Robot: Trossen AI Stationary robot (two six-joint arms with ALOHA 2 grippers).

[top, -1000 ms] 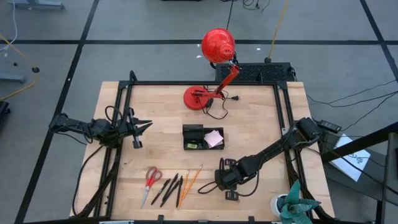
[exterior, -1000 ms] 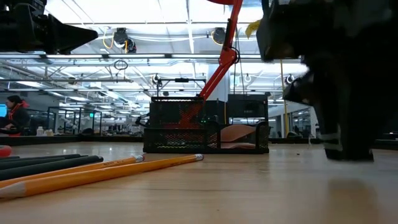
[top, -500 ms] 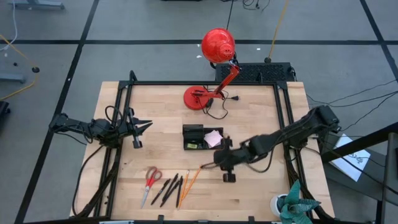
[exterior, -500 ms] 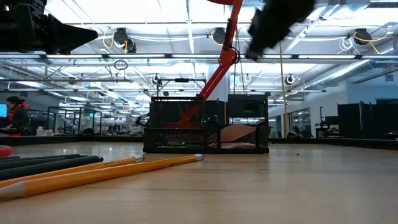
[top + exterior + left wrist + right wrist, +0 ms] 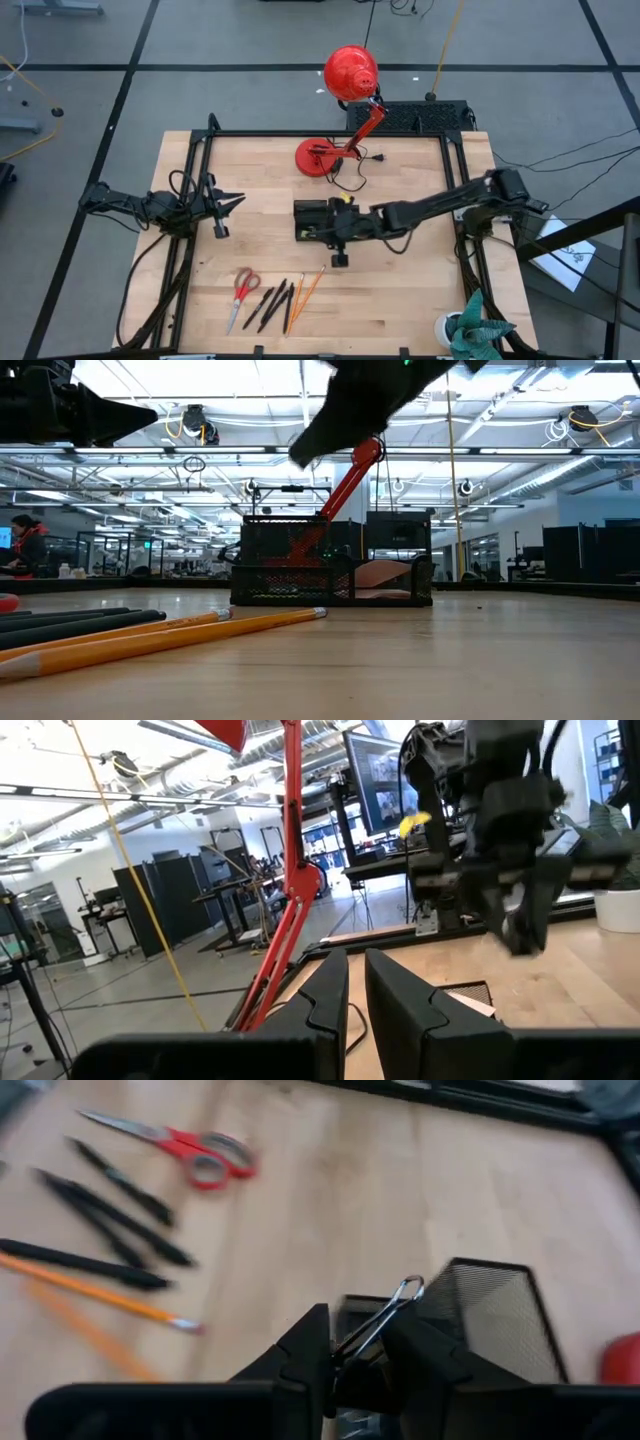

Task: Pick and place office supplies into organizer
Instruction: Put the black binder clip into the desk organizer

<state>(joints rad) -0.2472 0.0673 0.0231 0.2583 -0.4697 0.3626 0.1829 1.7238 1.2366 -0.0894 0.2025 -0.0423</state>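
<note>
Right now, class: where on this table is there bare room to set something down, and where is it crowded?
Free: the wood right of the pencils, and between the lamp base and the table's left rail. Crowded: around the organizer, under the right gripper, and the scissors and pens row.

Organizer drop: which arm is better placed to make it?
Right. Its gripper holds a binder clip above the organizer; the left gripper waits at the table's left side.

bare tabletop [image 5: 400, 290] right of pencils [image 5: 305, 290], lamp base [image 5: 318, 157] crowding behind organizer [image 5: 310, 222]
</note>
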